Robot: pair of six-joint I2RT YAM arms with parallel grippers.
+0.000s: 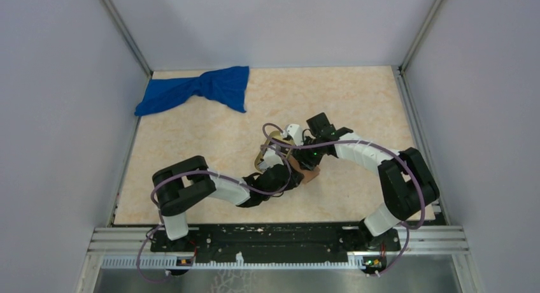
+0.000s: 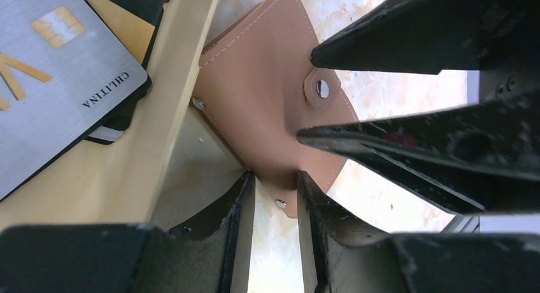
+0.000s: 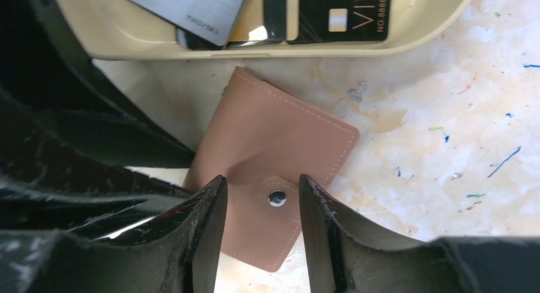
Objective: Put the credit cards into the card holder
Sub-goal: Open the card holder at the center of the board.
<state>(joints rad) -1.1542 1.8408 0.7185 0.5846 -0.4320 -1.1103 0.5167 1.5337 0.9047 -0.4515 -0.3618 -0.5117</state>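
Observation:
The reddish-brown card holder (image 3: 280,140) lies folded shut on the table beside the oval tan tray (image 3: 407,41). In the tray lie a grey card (image 3: 191,3) and a black card (image 3: 344,13). My right gripper (image 3: 261,185) is open, its jaws either side of the holder's snap flap. My left gripper (image 2: 275,185) is open a narrow way, its tips at the holder's (image 2: 267,102) near corner. The grey card (image 2: 57,70) lies over a black one (image 2: 124,118). In the top view both grippers meet over the holder (image 1: 311,174).
A blue cloth (image 1: 197,92) lies at the far left of the table. Grey walls close in the left, back and right sides. The tray's rim (image 2: 172,95) stands right against the holder. The right gripper's fingers (image 2: 407,32) crowd the left wrist view.

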